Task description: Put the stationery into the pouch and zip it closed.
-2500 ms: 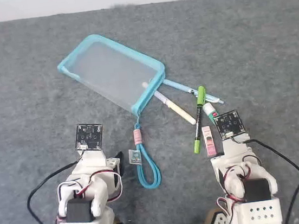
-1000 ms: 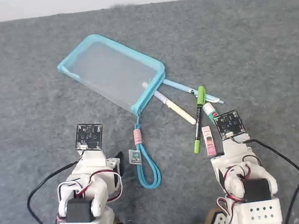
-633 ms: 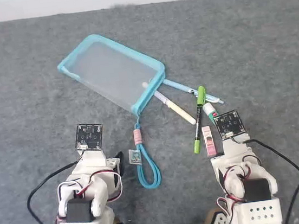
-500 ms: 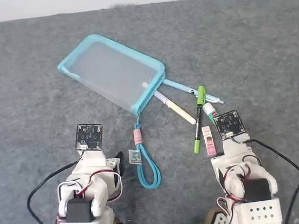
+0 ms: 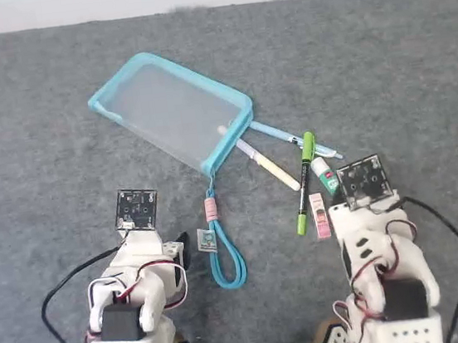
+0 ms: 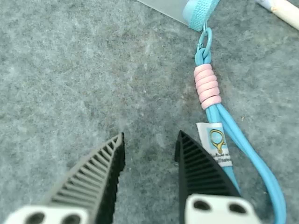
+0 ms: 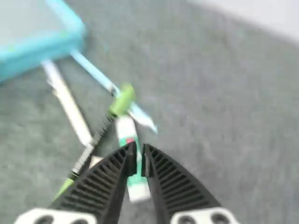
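Stationery lies loose on the grey felted surface (image 5: 33, 145), all of it outside the translucent pouch with the turquoise fabric border (image 5: 173, 111). You have that pouch lying flat and slanted at the middle of the surface, one end towards the far left and the other towards the near right. From its near corner a turquoise cord wrist loop with a pink coiled bead (image 5: 225, 256) runs towards you, with a small white tag on it.

Just right of the pouch's near-right end you find the pale blue pen (image 5: 283, 136) and the cream-barrelled pen (image 5: 269, 167), both slanted. Nearer lies the green-and-black marker (image 5: 304, 186), its green cap resting across the pale blue pen. A short white tube with green print (image 5: 324, 175) sits just to the marker's right, and a small pink eraser block (image 5: 320, 215) lies nearer still.

Your left arm (image 5: 137, 308) sits at the near left. Its jaws are spread apart with nothing between them, above bare surface just left of the cord loop. Your right arm (image 5: 382, 261) sits at the near right, beside the white tube. Its jaws are drawn almost together, gripping nothing, poised over that tube.
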